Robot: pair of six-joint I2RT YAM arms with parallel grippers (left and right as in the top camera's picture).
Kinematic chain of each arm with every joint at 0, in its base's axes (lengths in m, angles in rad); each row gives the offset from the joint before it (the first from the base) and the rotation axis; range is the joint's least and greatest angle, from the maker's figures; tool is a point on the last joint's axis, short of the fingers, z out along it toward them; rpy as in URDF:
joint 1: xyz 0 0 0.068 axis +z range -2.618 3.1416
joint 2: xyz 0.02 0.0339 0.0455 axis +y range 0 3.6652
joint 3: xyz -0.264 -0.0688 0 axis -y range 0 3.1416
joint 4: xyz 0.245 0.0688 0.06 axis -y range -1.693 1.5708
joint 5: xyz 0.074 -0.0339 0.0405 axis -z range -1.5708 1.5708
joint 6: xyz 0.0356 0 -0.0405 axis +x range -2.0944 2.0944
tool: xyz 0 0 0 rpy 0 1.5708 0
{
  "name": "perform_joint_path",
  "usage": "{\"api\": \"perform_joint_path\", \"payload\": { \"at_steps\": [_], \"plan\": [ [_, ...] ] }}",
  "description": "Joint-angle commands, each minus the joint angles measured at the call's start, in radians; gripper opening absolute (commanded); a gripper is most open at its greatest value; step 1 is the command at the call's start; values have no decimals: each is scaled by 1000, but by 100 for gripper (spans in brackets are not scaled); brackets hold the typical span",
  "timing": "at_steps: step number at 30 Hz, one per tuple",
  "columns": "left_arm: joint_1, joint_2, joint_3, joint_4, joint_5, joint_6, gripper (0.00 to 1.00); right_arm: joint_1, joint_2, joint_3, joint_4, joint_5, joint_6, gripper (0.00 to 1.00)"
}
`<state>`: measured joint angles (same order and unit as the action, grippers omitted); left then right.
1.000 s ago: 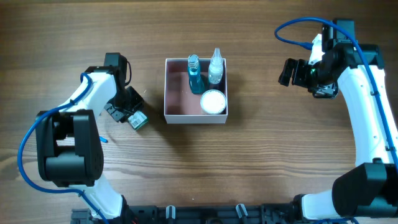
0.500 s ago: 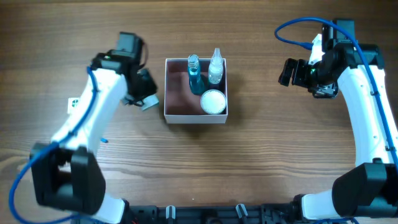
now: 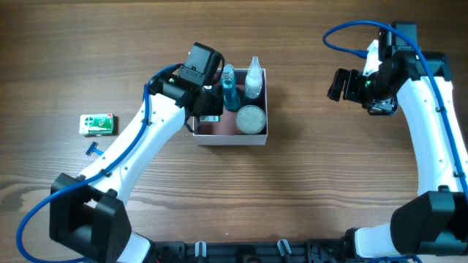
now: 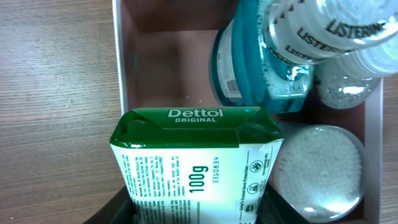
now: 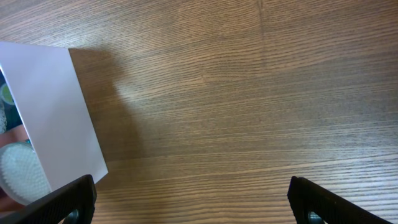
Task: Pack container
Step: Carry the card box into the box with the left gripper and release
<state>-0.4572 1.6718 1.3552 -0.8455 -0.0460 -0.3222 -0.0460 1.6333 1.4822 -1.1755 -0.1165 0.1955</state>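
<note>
Centrally on the desk point(image 3: 307, 190), the container point(image 3: 230, 140) is sitting square, its thin white walls ringing a dusty-pink floor. The left claw point(image 3: 207, 115) is clenching a green-and-white Dettol soap box point(image 4: 193, 162) and hanging it over the container's left half. In the left wrist view the soap box is lining up its left edge roughly above the container's left wall point(image 4: 117, 62), while its right edge is coming close beside the round white-lidded jar point(image 4: 317, 162). A blue Listerine bottle point(image 4: 249, 68) and a clear bottle point(image 3: 253, 79) are crowding the far right corner, with the jar filling the near right corner. Bare pink floor is showing only along the left strip, just beyond the soap box's green top flap.

The right claw point(image 3: 338, 85) is hanging released, jaws spread wide, well apart from the container's right wall point(image 5: 56, 106), with plain wood lying between them. Far to the left, a small green packet point(image 3: 97, 124) and a tiny blue item point(image 3: 93, 150) are lying on the desk, well apart from the container.
</note>
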Motion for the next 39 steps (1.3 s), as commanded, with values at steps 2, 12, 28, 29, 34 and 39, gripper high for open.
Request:
{"api": "perform_joint_path", "payload": {
  "at_steps": [2,12,28,29,34,39],
  "plan": [
    [3,50,6,5,-23,27,44,1,9,-3,-4,-16,-13,100],
    [3,96,6,4,-23,27,65,1,9,-3,-8,-16,-13,100],
    [32,-102,6,-103,-138,-129,66,1,9,-3,-17,-16,-16,100],
    [44,-144,6,-127,-178,-169,69,1,9,-3,-18,-15,-17,100],
    [197,-362,6,-234,-234,-411,79,1,9,-3,-18,-16,-17,100],
    [441,-483,6,-206,-71,-449,100,1,9,-3,-16,-16,-17,100]
  ]
}}
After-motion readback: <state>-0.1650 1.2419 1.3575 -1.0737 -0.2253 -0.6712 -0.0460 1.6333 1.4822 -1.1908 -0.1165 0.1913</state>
